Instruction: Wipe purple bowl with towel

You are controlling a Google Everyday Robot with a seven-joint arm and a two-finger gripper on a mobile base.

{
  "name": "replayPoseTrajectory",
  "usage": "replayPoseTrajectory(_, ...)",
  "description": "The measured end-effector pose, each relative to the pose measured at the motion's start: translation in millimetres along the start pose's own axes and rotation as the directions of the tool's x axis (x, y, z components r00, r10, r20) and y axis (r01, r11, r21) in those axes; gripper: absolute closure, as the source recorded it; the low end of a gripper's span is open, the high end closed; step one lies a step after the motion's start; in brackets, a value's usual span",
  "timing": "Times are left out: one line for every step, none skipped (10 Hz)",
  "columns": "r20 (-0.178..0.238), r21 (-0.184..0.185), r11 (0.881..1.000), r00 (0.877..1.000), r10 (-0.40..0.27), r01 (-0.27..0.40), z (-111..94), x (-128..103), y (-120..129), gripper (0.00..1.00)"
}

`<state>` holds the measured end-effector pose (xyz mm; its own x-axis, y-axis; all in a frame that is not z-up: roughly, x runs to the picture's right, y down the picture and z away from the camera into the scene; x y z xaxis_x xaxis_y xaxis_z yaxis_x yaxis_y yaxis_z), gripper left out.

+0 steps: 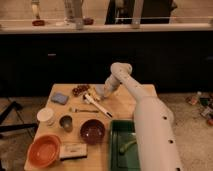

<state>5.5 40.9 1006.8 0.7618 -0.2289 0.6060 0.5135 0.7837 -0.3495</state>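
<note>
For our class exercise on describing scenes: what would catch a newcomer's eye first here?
The big white robot arm dominates, stretching from the lower right across the wooden table, its gripper shut, down at the pale towel near the far edge. Next come the glossy purple bowl at the front middle, the orange bowl at the front left corner and the green tub next to the purple bowl.
</note>
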Motion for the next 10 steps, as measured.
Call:
replayPoseTrajectory(0.021,0.001,1.0,1.0,-0.011,0.011,0,0,1,1.0)
replayPoseTrajectory(0.019,0.005,1.0,1.0,-0.011,0.011,-4,2,3,1.0)
replayPoseTrajectory(0.002,0.033,0.999,1.0,-0.006,0.006,-14,2,4,1.0)
replayPoseTrajectory(-0.016,0.058,0.998,1.0,0.001,0.0,-24,3,5,1.0)
replayPoseTrajectory(-0.038,0.087,0.996,0.999,0.009,-0.005,-38,4,6,1.0)
replayPoseTrajectory(-0.063,0.122,0.992,0.998,0.017,-0.009,-55,4,8,1.0)
replayPoseTrajectory(-0.088,0.16,0.987,0.996,0.023,-0.009,-72,4,10,1.0)
replayPoseTrajectory(-0.103,0.183,0.983,0.994,0.026,-0.007,-83,3,11,1.0)
replayPoseTrajectory(-0.117,0.206,0.979,0.993,0.025,0.0,-93,2,12,1.0)
replayPoseTrajectory(-0.127,0.228,0.973,0.992,0.008,0.021,-104,-5,12,1.0)
